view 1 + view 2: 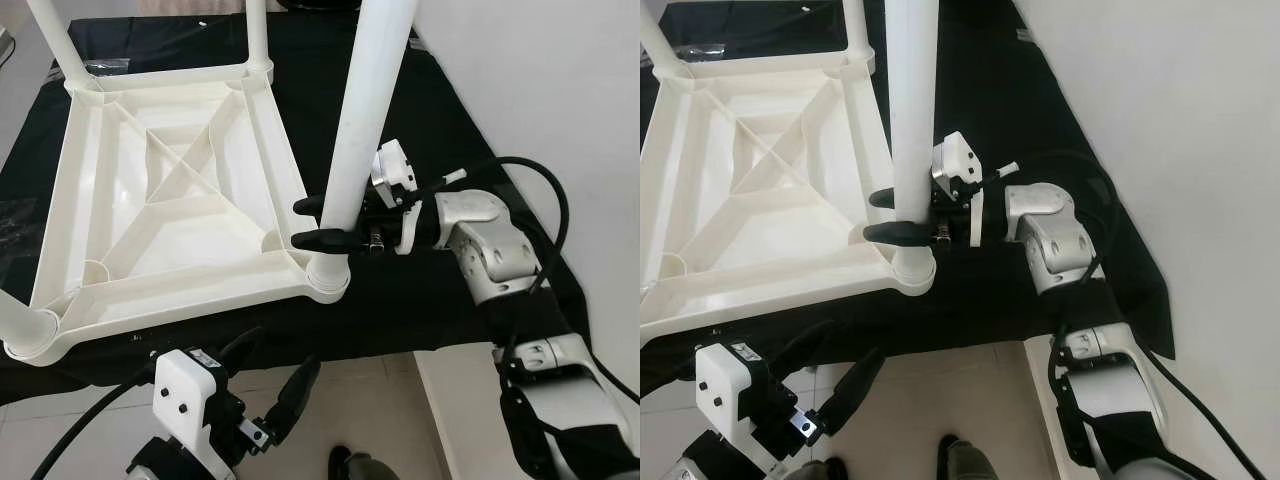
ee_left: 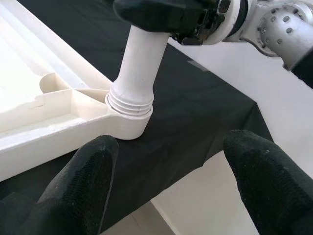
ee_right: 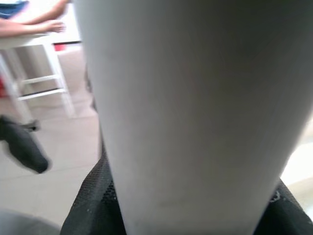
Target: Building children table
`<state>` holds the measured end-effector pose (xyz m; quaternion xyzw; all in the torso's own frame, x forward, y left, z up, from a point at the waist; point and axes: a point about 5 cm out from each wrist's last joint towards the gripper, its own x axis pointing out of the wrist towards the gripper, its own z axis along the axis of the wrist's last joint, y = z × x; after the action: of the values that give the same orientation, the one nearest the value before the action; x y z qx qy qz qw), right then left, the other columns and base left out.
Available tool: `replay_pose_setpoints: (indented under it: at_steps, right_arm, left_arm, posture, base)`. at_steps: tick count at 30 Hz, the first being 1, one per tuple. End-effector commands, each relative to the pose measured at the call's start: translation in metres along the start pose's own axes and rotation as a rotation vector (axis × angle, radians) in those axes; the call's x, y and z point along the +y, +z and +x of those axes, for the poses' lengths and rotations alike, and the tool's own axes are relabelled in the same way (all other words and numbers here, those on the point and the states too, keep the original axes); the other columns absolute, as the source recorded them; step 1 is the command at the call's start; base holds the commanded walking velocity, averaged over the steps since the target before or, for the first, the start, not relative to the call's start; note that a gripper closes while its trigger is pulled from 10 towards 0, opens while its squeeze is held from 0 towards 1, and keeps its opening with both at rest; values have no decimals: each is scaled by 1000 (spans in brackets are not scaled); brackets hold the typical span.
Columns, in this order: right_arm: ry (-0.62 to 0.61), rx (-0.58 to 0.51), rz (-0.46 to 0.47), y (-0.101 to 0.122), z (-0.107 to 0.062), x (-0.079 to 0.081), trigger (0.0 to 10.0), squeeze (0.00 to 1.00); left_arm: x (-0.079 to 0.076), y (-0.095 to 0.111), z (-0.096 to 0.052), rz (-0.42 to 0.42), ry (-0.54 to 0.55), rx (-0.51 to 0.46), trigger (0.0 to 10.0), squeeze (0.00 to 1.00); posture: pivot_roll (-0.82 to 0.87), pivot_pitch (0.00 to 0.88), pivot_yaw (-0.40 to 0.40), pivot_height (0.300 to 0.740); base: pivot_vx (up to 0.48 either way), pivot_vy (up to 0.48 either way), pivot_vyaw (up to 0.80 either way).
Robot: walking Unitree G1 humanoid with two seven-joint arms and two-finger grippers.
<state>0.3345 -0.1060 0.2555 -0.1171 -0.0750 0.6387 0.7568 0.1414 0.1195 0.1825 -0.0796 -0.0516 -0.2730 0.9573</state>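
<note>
Seating the leg in the corner socket

The right end effector (image 1: pixel 318 222) grips the white leg (image 1: pixel 362 120) just above its socket (image 1: pixel 327 279) on the upturned tabletop (image 1: pixel 170 200), at the black cloth's (image 1: pixel 420 290) near edge. Keep the leg upright while threading. The left end effector (image 2: pixel 171 171) hovers open nearby.

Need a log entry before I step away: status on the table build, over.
Right gripper clamped on white leg, seated in corner socket, threads showing. Left gripper open, hovering near that corner. Tabletop upside down on black cloth. Nothing blocking.
</note>
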Motion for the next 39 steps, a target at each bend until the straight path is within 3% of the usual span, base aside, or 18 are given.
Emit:
replay_pose_setpoints:
  at_steps: [1, 2, 3, 4, 5, 6, 7, 9, 15, 16, 19, 20, 23, 28, 30, 32, 33, 39]
  right_arm:
    - [-138, 87, 94, -23, 2, 11, 0, 0]
    - [-271, 111, 133, -30, 2, 17, 0, 0]
    - [-271, 111, 133, -30, 2, 17, 0, 0]
    - [-609, 166, 140, -37, 1, 17, 0, 0]
    - [-819, 205, 252, -48, 1, 42, 0, 0]
    - [-819, 205, 252, -48, 1, 42, 0, 0]
    - [-1068, 262, 335, -53, -10, 72, 0, 0]
    - [-1085, 257, 345, -56, -9, 75, 0, 0]
    - [-1080, 205, 293, -57, 6, 53, 0, 0]
    - [-1069, 191, 299, -56, 10, 50, 9843, 0]
    - [-1069, 140, 365, -52, 14, 48, 10000, 0]
    - [-1033, 116, 385, -49, 15, 49, 10000, 1000]
    - [-955, 70, 401, -44, 18, 49, 10000, 1000]
    - [-677, -38, 334, -24, 22, 51, 10000, 1000]
    - [-467, -24, 194, -17, 15, 40, 10000, 1000]
    - [-427, -14, 163, -16, 13, 36, 10000, 1000]
    - [-343, -13, 131, -14, 12, 29, 10000, 0]
    - [-159, -25, 69, -5, 14, 11, 10000, 0]
  left_arm:
    - [-1, -3, -2, 7, 1, 21, 10000, 0]
    - [-1, -3, -2, 7, 0, 21, 10000, 0]
    - [-1, -3, -2, 7, 0, 21, 10000, 0]
    - [0, -3, -2, 8, 1, 20, 10000, 0]
    - [2, -3, -2, 10, 1, 20, 10000, 0]
    - [2, -3, -2, 10, 1, 20, 10000, 0]
    - [6, -4, 0, 12, -1, 17, 10000, 0]
    - [8, -5, 1, 13, -3, 18, 10000, 0]
    - [12, -9, 7, 14, -12, 16, 10000, 0]
    - [12, -9, 8, 16, -11, 15, 10000, 0]
    - [13, -8, 9, 25, -1, 7, 10000, 0]
    - [14, -8, 10, 30, 3, 4, 10000, 0]
    - [13, -7, 10, 32, 5, 1, 10000, 0]
    - [12, -6, 10, 30, 2, -3, 10000, 0]
    - [9, -5, 10, 27, -2, -6, 10000, 0]
    - [9, -5, 9, 26, -3, -7, 10000, 0]
    - [7, -5, 9, 25, -4, -8, 10000, 0]
    - [3, -2, 6, 23, -3, -7, 10000, 0]
  posture:
    - [59, 256, -115, 740]
    - [59, 256, -115, 740]
    - [59, 256, -115, 740]
    - [51, 254, -114, 740]
    - [33, 249, -104, 740]
    - [33, 249, -104, 740]
    - [29, 240, -89, 740]
    - [10, 220, -78, 740]
    - [31, 186, -74, 740]
    - [31, 187, -76, 740]
    - [35, 191, -82, 740]
    - [36, 193, -84, 740]
    - [36, 196, -86, 740]
    - [44, 205, -94, 740]
    - [54, 214, -99, 740]
    - [54, 214, -99, 740]
    - [62, 223, -101, 740]
    - [85, 237, -106, 740]
  base:
    - [0, 0, 0]
    - [0, 0, 0]
    - [0, 0, 0]
    - [0, 0, 0]
    - [0, 0, 0]
    - [0, 0, 0]
    - [0, 0, 0]
    - [0, 0, 0]
    - [0, 0, 0]
    - [0, 0, 0]
    - [0, 0, 0]
    - [0, 0, 0]
    - [0, 0, 0]
    - [0, 0, 0]
    - [0, 0, 0]
    - [0, 0, 0]
    - [0, 0, 0]
    - [0, 0, 0]
